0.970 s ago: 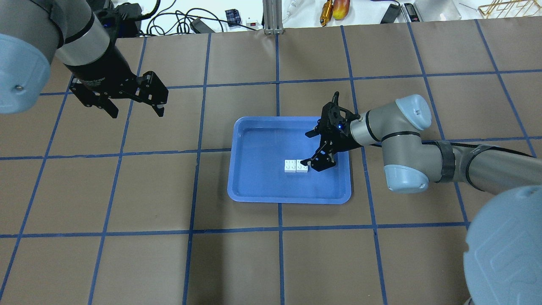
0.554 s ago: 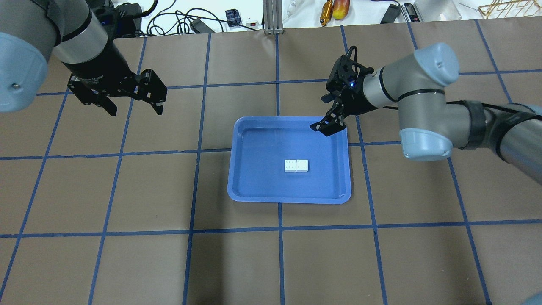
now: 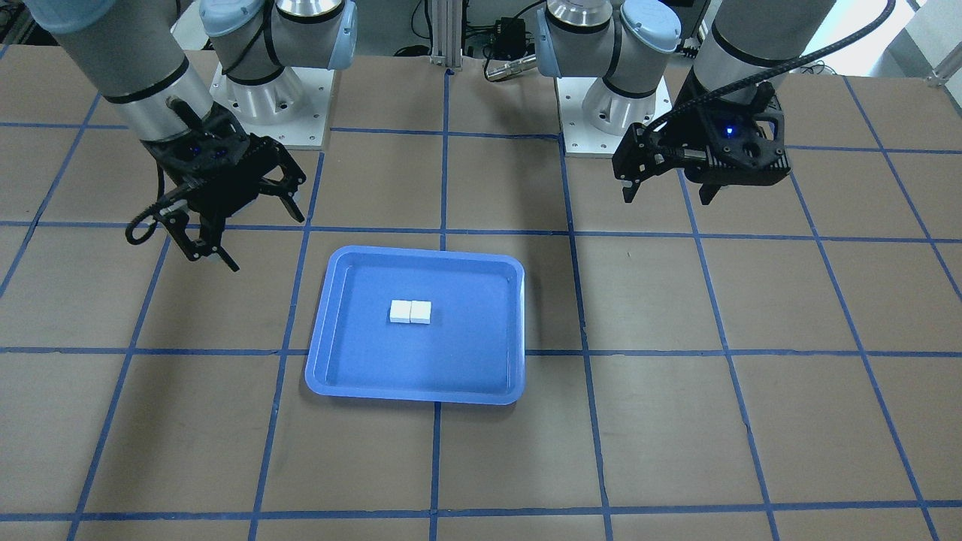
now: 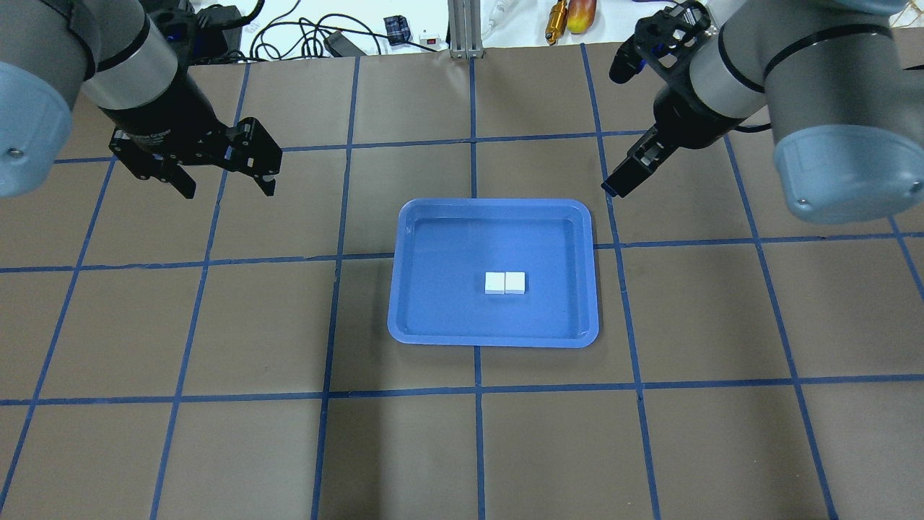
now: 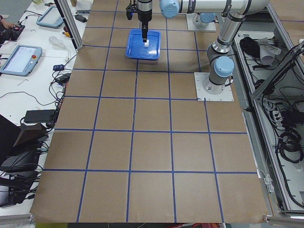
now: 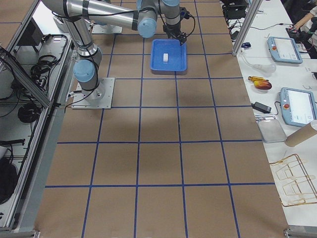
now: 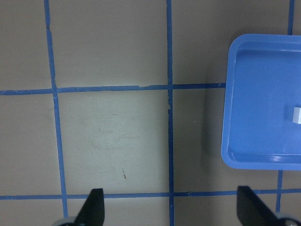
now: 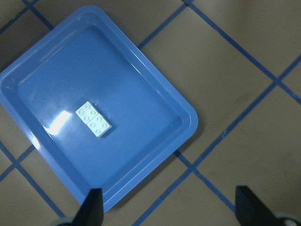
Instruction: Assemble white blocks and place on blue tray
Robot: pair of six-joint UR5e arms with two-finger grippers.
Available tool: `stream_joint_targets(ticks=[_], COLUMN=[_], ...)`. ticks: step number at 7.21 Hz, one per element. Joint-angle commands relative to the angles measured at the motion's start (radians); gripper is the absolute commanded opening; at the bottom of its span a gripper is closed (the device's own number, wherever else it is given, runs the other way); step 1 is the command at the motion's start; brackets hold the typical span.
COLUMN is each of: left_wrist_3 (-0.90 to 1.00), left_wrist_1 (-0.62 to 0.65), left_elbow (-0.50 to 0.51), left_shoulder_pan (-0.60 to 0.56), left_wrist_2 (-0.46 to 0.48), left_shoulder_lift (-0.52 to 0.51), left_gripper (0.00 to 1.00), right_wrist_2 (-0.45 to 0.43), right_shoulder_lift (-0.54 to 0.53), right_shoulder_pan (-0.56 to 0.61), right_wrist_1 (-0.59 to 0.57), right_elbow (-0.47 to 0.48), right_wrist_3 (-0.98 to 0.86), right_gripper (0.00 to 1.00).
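Note:
The two white blocks (image 4: 505,282) lie joined side by side, studs up, near the middle of the blue tray (image 4: 433,231). They also show in the front view (image 3: 410,312) and the right wrist view (image 8: 93,119). My right gripper (image 3: 263,242) is open and empty. It hangs high, beyond the tray's far right corner as seen from overhead, and the tray (image 8: 150,84) lies below it. My left gripper (image 4: 229,189) is open and empty above the table, to the left of the tray. Its wrist view shows the tray's edge (image 7: 258,94).
The table is brown paper with a blue tape grid. Cables, a power supply (image 4: 397,29) and small tools (image 4: 557,20) lie past the far edge. The arm bases (image 3: 259,98) stand at the robot side.
My right gripper has let go of the blocks, risen out of the tray and pulled back to the far right. The blocks stay put. The left gripper has hardly moved.

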Motion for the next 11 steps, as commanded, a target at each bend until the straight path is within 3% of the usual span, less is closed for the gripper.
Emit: stream_joint_targets(ticks=[1,3,5,6,9,11], left_wrist_3=[0.002,0.000,0.000,0.000,0.002,0.057], left_wrist_1=[-0.014,-0.008,-0.006,-0.006,-0.005,-0.012], left_elbow=[0.007,0.009,0.009,0.007,0.009,0.009], left_shoulder_pan=[0.003,0.006,0.006,0.006,0.006,0.034], left_wrist_2=[0.003,0.003,0.002,0.002,-0.001,-0.006], left_shoulder_lift=[0.004,0.001,0.001,-0.001,0.001,0.001], left_gripper=[1.00,1.00,1.00,1.00,1.00,1.00], right_wrist_2=[-0.139,-0.151,-0.207,-0.192,-0.126,-0.138], right_shoulder_lift=[-0.037,0.018,0.106,0.133,0.137,0.134], right_shoulder_pan=[0.026,0.104,0.111,0.111,0.098,0.100], right_wrist_1=[0.143,0.203,0.385,0.420,0.407,0.403], right_elbow=[-0.022,-0.134,-0.316,-0.364,-0.368,-0.368], right_wrist_3=[0.319,0.571,0.690,0.747,0.754,0.755], right_gripper=[1.00,1.00,1.00,1.00,1.00,1.00])
